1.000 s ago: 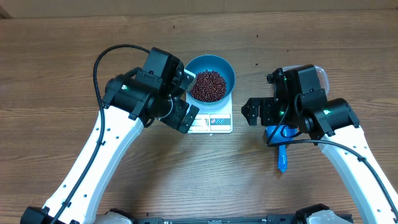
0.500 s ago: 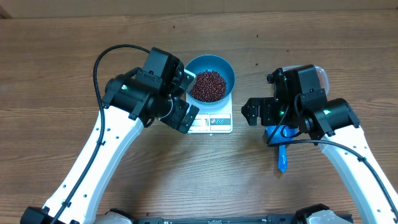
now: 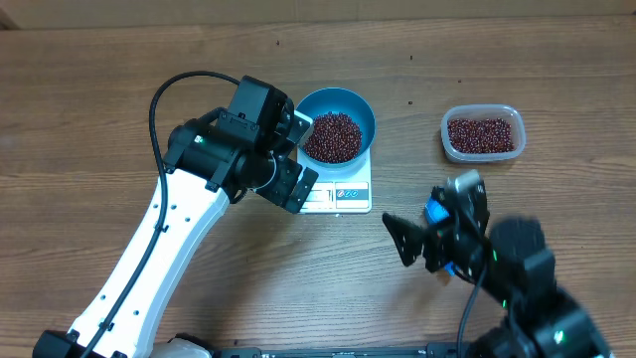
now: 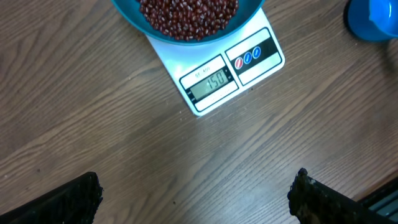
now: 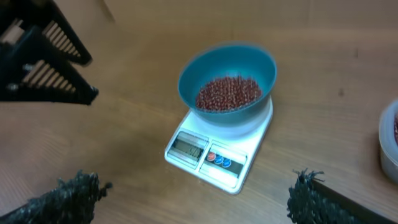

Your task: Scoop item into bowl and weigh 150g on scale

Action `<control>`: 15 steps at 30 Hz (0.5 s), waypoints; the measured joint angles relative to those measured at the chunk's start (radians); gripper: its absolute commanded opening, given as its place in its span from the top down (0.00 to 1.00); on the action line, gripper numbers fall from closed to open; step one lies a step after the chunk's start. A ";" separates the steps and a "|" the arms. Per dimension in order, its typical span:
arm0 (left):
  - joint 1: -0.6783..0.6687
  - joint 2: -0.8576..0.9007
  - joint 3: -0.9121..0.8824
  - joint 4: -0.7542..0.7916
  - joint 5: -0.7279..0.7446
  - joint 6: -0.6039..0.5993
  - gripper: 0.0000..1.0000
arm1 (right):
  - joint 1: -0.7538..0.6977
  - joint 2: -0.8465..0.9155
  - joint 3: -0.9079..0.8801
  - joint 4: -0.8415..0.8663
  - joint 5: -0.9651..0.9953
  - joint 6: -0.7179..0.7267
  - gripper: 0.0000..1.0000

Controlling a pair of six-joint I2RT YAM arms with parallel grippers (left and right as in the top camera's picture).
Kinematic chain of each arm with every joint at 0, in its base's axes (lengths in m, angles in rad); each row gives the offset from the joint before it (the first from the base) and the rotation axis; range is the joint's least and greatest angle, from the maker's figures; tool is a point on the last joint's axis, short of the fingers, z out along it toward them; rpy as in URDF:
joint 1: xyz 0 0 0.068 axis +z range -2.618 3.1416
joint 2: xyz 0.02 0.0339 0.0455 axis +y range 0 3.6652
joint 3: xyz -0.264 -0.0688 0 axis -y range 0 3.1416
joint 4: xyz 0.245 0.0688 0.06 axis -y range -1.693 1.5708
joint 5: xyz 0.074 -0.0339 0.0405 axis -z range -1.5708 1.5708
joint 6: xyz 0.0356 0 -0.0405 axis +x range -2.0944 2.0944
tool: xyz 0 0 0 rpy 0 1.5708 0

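Observation:
The blue bowl point(image 3: 359, 117) stands on the white scale point(image 3: 341, 195) and holds a heap of dark red-brown beans point(image 3: 332, 137). My left gripper point(image 3: 298, 187) hangs open just left of the scale's display, over bare wood. In the left wrist view the scale point(image 4: 249, 65) shows a lit display below the bowl point(image 4: 186, 34) and beans point(image 4: 186, 11), and my left gripper point(image 4: 193, 205) holds nothing. My right gripper point(image 3: 403, 242), blurred, is open near the front, right of the scale. Its wrist view looks at the bowl point(image 5: 227, 68), beans point(image 5: 227, 93) and scale point(image 5: 214, 158) beyond my right gripper point(image 5: 193, 196).
A clear tub point(image 3: 482, 133) of beans sits at the back right, and its rim point(image 5: 388, 143) shows at the right wrist view's edge. The blue scoop point(image 3: 434, 211) lies mostly hidden under my right arm; its cup point(image 4: 373, 18) shows in the left wrist view.
My right arm has swung back toward the table's front, uncovering the clear tub. The left arm, bowl and scale have not moved.

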 measured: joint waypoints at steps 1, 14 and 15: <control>0.000 0.000 0.000 -0.001 0.000 0.000 0.00 | 0.000 -0.050 -0.056 0.048 0.002 0.000 0.00; 0.000 0.000 0.000 -0.001 0.000 0.000 0.00 | 0.000 -0.512 -0.510 0.385 0.136 0.089 0.00; 0.000 0.000 0.000 -0.001 0.000 0.000 0.00 | 0.000 -0.529 -0.526 0.392 0.147 0.093 0.00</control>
